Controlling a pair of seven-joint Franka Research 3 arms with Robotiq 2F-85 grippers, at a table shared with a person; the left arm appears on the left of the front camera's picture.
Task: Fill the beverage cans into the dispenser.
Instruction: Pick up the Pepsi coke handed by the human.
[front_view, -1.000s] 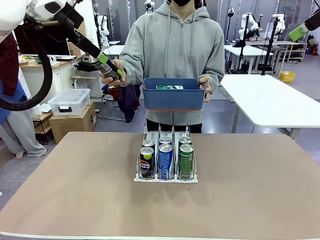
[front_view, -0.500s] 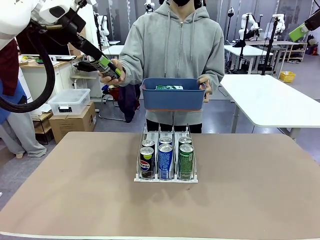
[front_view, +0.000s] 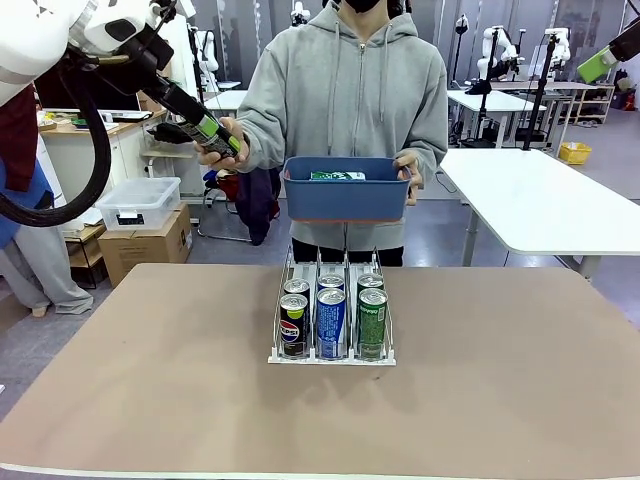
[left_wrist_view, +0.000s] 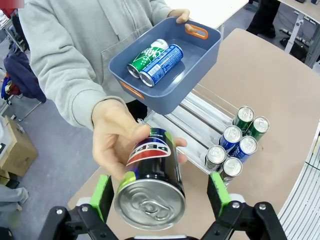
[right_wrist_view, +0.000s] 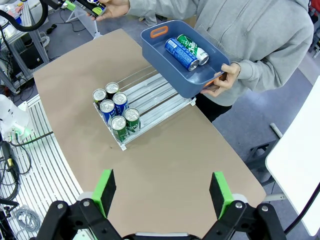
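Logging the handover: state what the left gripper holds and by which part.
Nothing yet: the left gripper is open around the Pepsi can, pads clear of its sides; the person's hand holds its body.

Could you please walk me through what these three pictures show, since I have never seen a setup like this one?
Two white robot arms share a brown table with a person in a grey hoodie. The front view looks across the table at the person; the other two come from cameras on each arm's wrist, looking along its fingers.

On the table stands a clear dispenser with three lanes, holding six beverage cans, two per lane: black, blue and green.

The person holds a blue tub in one hand, with a blue can and a green can lying inside. The person's other hand offers a black Pepsi can between the green pads of the left gripper, whose jaws stand open around it, not yet clamped.

The right gripper hangs open high above the table, holding nothing.
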